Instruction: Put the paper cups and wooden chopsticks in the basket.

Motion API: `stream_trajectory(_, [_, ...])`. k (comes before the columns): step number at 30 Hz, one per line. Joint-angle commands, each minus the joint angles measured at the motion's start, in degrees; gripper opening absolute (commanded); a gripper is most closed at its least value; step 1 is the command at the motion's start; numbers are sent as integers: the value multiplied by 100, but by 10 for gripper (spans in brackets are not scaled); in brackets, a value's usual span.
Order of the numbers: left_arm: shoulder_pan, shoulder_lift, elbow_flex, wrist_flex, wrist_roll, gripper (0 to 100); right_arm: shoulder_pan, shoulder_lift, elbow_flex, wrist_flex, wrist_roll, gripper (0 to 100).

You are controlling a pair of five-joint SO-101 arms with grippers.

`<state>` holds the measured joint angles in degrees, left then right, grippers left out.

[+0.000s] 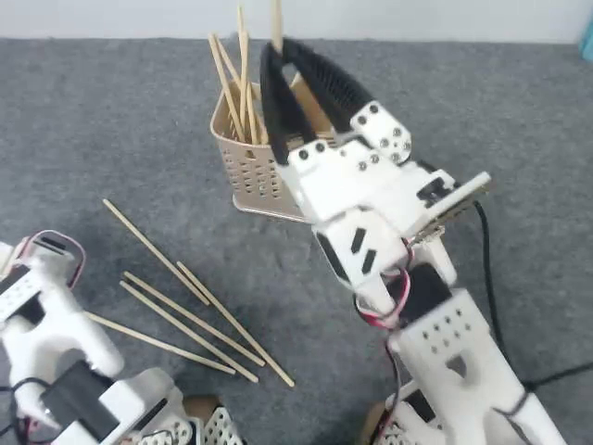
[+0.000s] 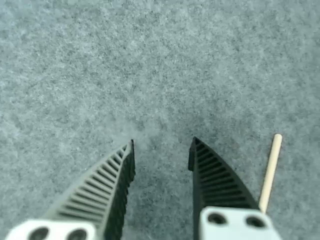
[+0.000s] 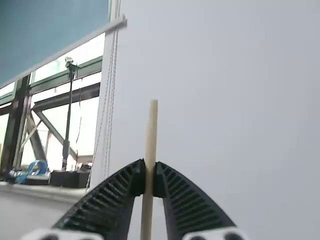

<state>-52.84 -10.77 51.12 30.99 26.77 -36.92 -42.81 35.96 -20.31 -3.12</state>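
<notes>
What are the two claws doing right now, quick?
Left claw: open, holding nothing.
Right claw: closed on a wooden chopstick.

I see the tabletop (image 1: 111, 120) covered in grey cloth, felt-like, matt and fuzzy. The loose chopsticks (image 1: 194, 319) lying on it are pale bare wood, smooth and dull. The basket (image 1: 248, 176) looks like beige moulded plastic, perforated, with a faint sheen. My right tool (image 3: 149, 170) has black ribbed plastic fingers, matt, pinching a chopstick (image 3: 151, 125) of the same unvarnished wood. The left tool (image 2: 162, 142) is the same matt, ribbed black plastic, mounted on smooth white plastic.
</notes>
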Motion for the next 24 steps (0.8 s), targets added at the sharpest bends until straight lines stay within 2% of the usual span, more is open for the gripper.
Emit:
stream_trajectory(1, [53,-18,-66,-141,44,166,207,664,-607,-892,-53,8])
stream_trajectory(11, [53,-18,-66,-141,44,166,374,3433,-2769,-910,97,8])
stream_trajectory(17, [79,-18,-84,-141,44,166,558,4233,-2971,-963,79,8])
stream_trajectory(24, [176,-18,-75,-141,35,166,576,4347,-2646,-884,114,35])
